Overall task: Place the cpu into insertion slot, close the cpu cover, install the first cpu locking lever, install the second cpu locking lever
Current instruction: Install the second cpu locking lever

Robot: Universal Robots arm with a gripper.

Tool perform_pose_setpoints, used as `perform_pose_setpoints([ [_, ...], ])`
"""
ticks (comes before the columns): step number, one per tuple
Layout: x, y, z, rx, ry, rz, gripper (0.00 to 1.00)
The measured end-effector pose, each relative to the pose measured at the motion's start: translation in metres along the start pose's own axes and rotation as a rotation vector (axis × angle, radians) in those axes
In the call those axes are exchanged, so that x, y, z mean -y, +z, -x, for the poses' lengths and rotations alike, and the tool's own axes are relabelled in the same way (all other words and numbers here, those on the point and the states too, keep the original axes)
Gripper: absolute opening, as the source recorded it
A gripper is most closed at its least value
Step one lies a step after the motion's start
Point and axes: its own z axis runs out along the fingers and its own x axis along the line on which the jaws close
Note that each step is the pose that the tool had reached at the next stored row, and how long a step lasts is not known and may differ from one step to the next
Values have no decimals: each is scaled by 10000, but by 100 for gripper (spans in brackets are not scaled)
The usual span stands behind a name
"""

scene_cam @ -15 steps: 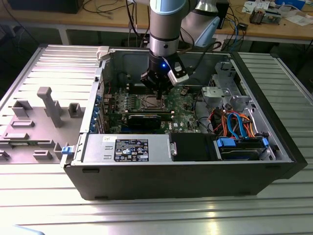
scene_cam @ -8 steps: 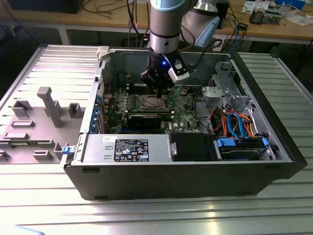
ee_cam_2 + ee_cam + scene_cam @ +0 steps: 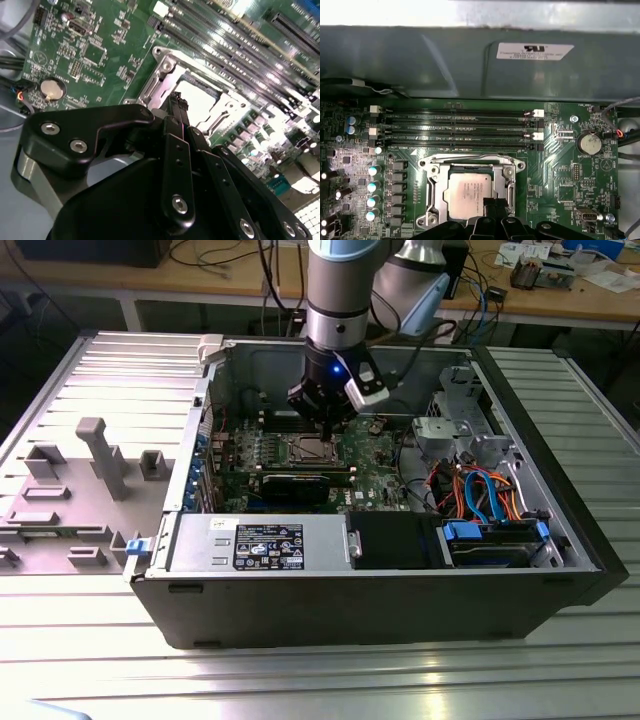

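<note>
The cpu (image 3: 465,192) lies flat in the insertion slot (image 3: 426,218) on the green board (image 3: 560,175), its silver top facing up and the pin field hidden beneath it. The cpu cover (image 3: 434,186) lies down around the chip as a silver frame. My gripper (image 3: 492,204) hovers just over one edge of the chip, black fingers together with nothing seen between them. In the second wrist view the gripper (image 3: 178,100) tips reach the edge of the cpu (image 3: 200,102) and the cover (image 3: 159,85). In the exterior view the gripper (image 3: 326,423) hangs over the socket (image 3: 311,449). I cannot tell the locking levers from the frame.
Long black memory slots (image 3: 460,127) run beside the socket, with a coin battery (image 3: 589,144) nearby. The open case wall (image 3: 255,365) stands behind the board. A graphics card (image 3: 300,483), a power supply (image 3: 260,542) and coloured cables (image 3: 480,490) fill the front and the exterior view's right.
</note>
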Motion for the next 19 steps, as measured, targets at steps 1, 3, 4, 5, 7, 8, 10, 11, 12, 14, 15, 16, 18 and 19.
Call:
perform_pose_setpoints([
  [1,6,0,0,1,0,1,11],
  [3,7,0,0,0,1,0,11],
  [4,8,0,0,0,2,0,11],
  [5,10,0,0,-1,0,-1,11],
  [7,13,0,0,0,0,-1,11],
  [8,13,0,0,0,0,-1,11],
  [10,13,0,0,0,1,0,11],
  [11,13,0,0,0,0,0,11],
  [12,13,0,0,0,1,0,11],
  [14,16,0,-1,0,0,0,11],
  [15,20,-1,0,0,-1,-1,11],
  [16,24,-1,0,-1,-2,-1,11],
  [18,46,-1,-1,0,0,-2,11],
  [19,54,-1,-1,0,0,-1,11],
])
